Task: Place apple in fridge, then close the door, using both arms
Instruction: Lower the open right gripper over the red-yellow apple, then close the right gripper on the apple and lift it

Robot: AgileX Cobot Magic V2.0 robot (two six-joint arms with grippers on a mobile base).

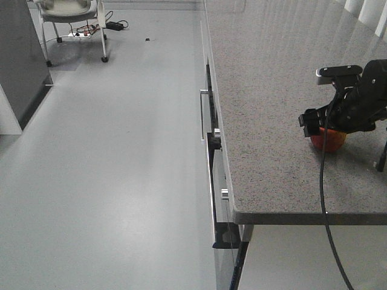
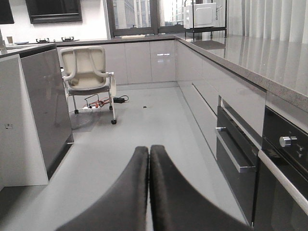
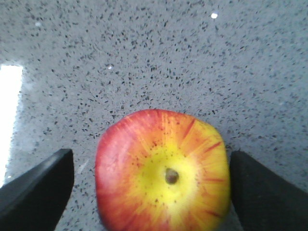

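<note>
The apple (image 3: 163,175), red with a yellow patch round its stem dimple, sits on the grey speckled counter (image 3: 144,57). My right gripper (image 3: 151,161) is open and straddles it. The left finger stands a little clear of the skin and the right finger is at or very near it. From the front, the apple (image 1: 328,140) shows red beneath the black right gripper (image 1: 326,130), near the counter's (image 1: 272,90) front right. My left gripper (image 2: 149,150) is shut with nothing in it and points down the kitchen aisle above the floor. The fridge and its door are out of view.
Below the counter edge are an oven (image 2: 284,159) and drawers with a metal handle (image 1: 202,113). A dark grey cabinet block (image 2: 43,106) lines the aisle's left side. A wheeled chair (image 2: 89,72) and floor cables (image 2: 101,103) stand at the far end. A microwave (image 2: 199,14) sits on the far counter.
</note>
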